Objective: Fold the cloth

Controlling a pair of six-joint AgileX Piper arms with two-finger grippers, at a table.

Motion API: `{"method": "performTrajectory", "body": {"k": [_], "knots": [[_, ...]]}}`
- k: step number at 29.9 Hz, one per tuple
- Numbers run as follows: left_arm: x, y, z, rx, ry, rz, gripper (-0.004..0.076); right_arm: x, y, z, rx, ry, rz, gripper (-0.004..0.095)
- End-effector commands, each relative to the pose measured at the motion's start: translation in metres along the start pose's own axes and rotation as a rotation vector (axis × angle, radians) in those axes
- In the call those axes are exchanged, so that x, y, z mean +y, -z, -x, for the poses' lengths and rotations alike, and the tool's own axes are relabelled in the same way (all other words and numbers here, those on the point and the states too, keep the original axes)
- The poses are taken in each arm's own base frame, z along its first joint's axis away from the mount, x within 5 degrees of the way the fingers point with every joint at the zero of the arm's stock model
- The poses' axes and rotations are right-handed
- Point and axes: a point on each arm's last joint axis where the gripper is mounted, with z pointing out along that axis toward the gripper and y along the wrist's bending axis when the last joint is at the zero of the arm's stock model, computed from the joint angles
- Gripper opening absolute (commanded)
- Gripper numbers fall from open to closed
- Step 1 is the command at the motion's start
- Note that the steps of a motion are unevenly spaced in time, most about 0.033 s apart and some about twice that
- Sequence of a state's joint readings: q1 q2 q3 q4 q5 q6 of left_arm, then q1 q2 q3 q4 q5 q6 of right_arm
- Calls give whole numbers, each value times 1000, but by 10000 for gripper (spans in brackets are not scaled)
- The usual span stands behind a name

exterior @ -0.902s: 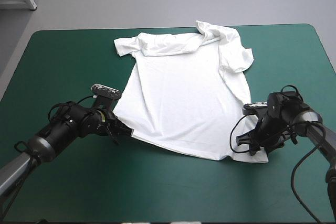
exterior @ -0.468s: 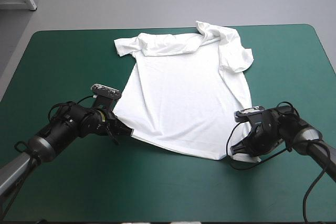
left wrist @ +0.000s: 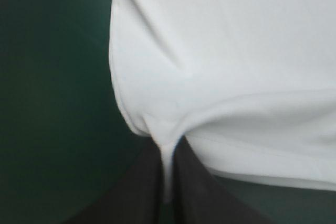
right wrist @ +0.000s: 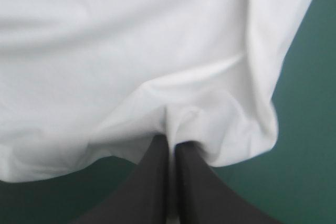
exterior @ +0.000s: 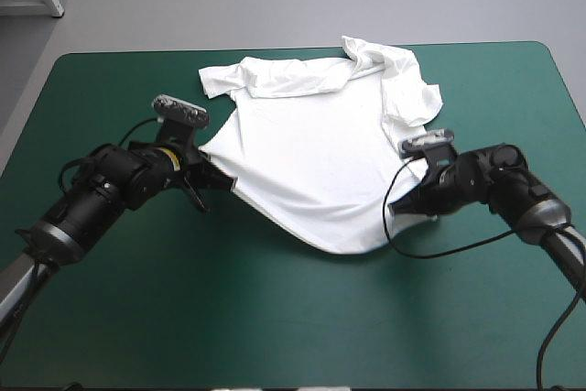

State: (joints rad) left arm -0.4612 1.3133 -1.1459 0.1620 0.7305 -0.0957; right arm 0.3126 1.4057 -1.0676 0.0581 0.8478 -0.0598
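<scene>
The left gripper (exterior: pixel 215 180) and right gripper (exterior: pixel 400 211) each pinch a near hem corner of the T-shirt (exterior: pixel 320 153), whose length lies ahead of both on the teal-green cover (exterior: pixel 275 318), collar toward the far edge.

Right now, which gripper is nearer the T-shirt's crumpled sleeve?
Right. The right gripper grips the T-shirt on the same side as the crumpled sleeve; the left gripper, the opposite corner.

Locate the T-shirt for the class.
In the high view the T-shirt lies on the table, collar toward the far edge, its near corners pinched by the left hand and the right hand.
</scene>
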Motion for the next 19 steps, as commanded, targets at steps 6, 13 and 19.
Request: {"method": "performTrajectory", "body": {"k": [6,13,19], "knots": [[18,118,94,-491,-103,93,24,2,166,89,-606,59,-62,-17],[32,209,128,-809,-138,200,24,2,292,97,-1018,88,-161,-17],[39,271,136,-1045,-138,263,24,6,370,76,-1287,109,-195,-17]]}}
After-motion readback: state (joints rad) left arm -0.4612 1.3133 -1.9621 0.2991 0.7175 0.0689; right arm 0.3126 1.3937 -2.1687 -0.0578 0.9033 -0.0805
